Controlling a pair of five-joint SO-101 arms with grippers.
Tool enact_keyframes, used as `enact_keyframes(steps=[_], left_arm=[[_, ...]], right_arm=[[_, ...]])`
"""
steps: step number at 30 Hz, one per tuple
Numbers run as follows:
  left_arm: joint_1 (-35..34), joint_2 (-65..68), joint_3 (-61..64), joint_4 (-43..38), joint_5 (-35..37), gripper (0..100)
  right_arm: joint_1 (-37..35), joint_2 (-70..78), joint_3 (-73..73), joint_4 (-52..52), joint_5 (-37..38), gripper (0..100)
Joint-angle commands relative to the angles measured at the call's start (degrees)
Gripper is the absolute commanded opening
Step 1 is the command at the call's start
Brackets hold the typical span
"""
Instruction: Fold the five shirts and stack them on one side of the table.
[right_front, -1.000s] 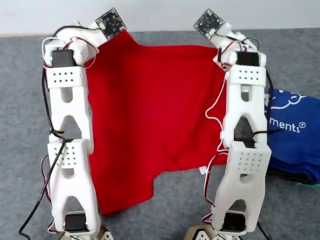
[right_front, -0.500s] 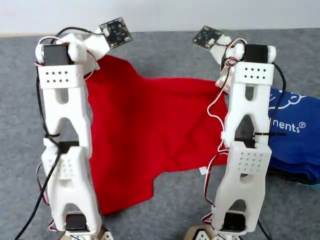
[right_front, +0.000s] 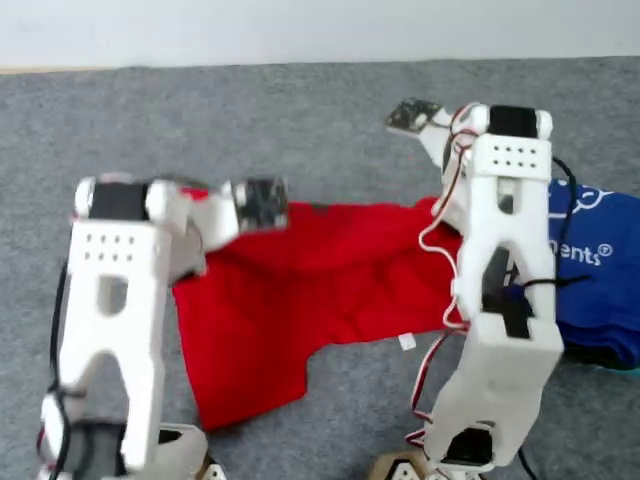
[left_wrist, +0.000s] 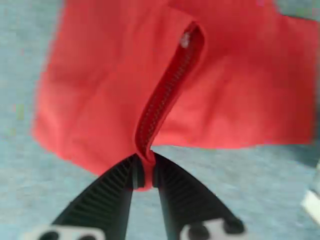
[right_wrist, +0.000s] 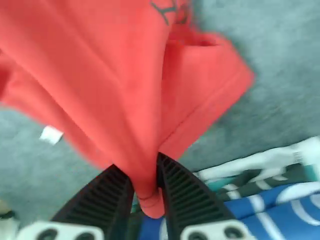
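Red shirt (right_front: 300, 290), raised off the grey tabletop (right_front: 300, 110) along its far edge. Left gripper (left_wrist: 145, 167): fingers (left_wrist: 112, 192) closed on a pinch of red fabric at one end of that edge. Right gripper (right_wrist: 145, 175): likewise clamped on a fold of cloth at the other end. The held edge runs side to side between the two arms. The rest of the shirt slopes down from the fingers away from the arm bases to a fold, then runs back underneath toward the bases, its near hem lying on the tabletop. Judged step: laying the far edge over the near part, which calls for both arms travelling evenly. A pile of folded shirts (right_front: 600, 290), blue on top, lies just beside the right arm, the likely stacking side.
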Motion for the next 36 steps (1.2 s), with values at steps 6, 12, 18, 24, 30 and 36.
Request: enact_keyframes(steps=[6, 12, 18, 24, 30, 36], left_arm=[[1.41, -15.21, 23.08, 1.76, -0.53, 1], [4.84, -20.31, 31.96, 1.76, 1.32, 1], [5.89, -22.86, 34.59, 1.85, 2.37, 1], [6.24, -22.77, 34.68, 1.85, 2.20, 1], [9.49, -23.03, 34.42, 1.49, 2.29, 1], [10.02, -23.12, 34.59, 0.44, 4.75, 1]], right_arm=[[0.48, -10.33, 17.93, 2.24, 0.62, 1.2], [2.42, -10.33, 23.47, -2.68, 1.14, 1.2], [4.09, -10.33, 24.26, -2.24, 2.64, 1.2], [4.62, -10.33, 24.26, -1.10, 4.13, 1.2], [5.32, -10.24, 24.35, -1.19, 4.66, 1.4], [5.41, -10.33, 24.26, -1.19, 4.48, 8.2]])
